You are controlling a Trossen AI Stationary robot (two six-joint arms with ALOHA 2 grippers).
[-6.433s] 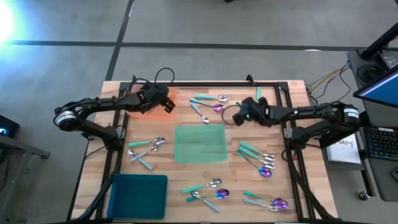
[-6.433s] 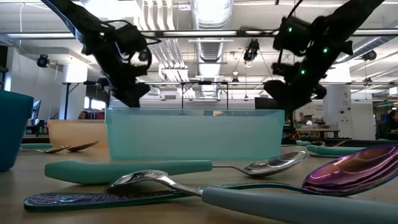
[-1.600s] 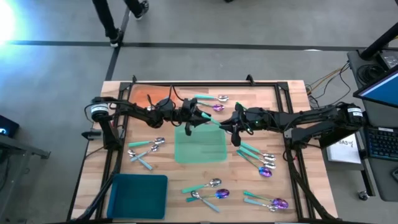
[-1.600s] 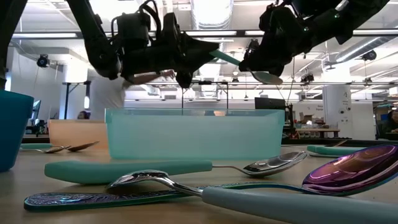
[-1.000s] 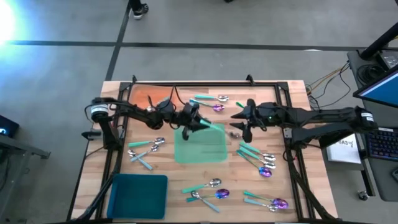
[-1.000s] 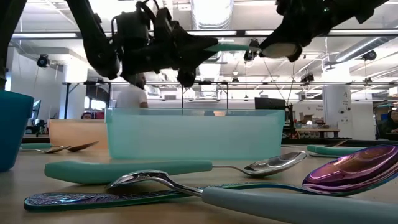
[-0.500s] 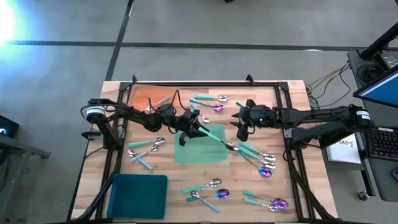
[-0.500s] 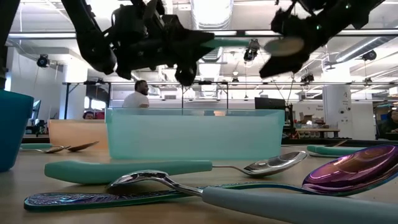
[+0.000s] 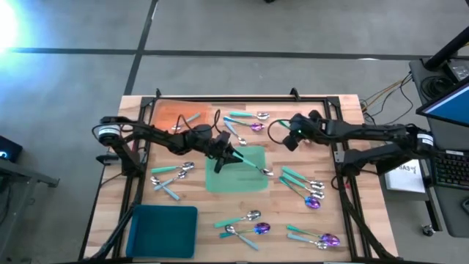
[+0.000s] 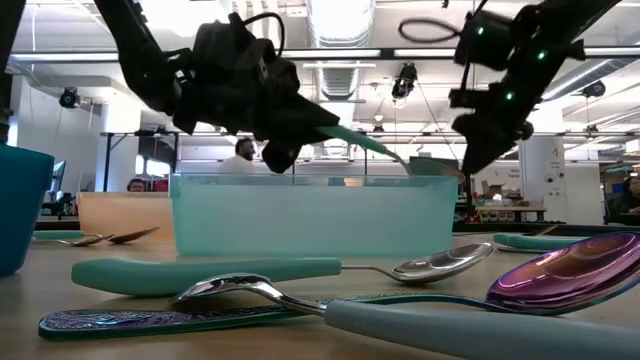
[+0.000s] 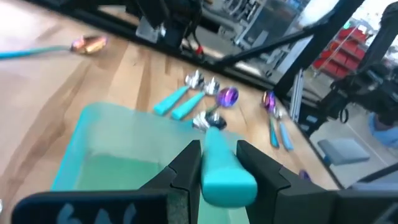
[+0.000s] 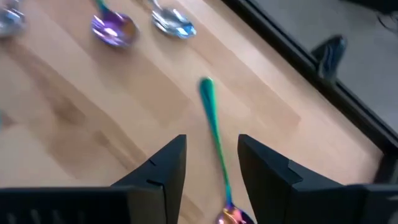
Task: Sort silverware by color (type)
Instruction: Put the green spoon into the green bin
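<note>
My left gripper (image 9: 223, 155) is shut on a teal-handled spoon (image 9: 253, 165) with a silver head, held over the green tray (image 9: 234, 183). In the low view the spoon (image 10: 365, 143) slants down from the gripper (image 10: 285, 125), and its head (image 10: 432, 167) hangs just above the tray's rim. My right gripper (image 9: 290, 139) stands open beyond the tray's far right corner with nothing between its fingers. In its wrist view the right gripper (image 12: 211, 165) is above a thin teal utensil (image 12: 213, 121) that lies flat on the wood. My left gripper pinches the spoon's thick teal handle (image 11: 217, 163) between its two fingers, at the handle's free end. It comes from the table's left, slanting a little downward, and the spoon runs on forward from the fingers. The spoon is lifted, tilted head-down, with its silver head (image 11: 208, 121) toward the table's right.
More silverware lies in clusters at the far middle (image 9: 248, 121), right (image 9: 304, 187), near middle (image 9: 245, 224), near right (image 9: 315, 236) and left (image 9: 172, 176). An orange tray (image 9: 172, 111) is far left and a teal bin (image 9: 163, 231) near left. Black rails (image 9: 341, 147) frame the table.
My left gripper has sunk a little and tipped, so the spoon has gone from level to slanting, its head dropping toward the green tray. My right gripper has drawn back toward the table's far right, come lower and turned its fingers to point downward.
</note>
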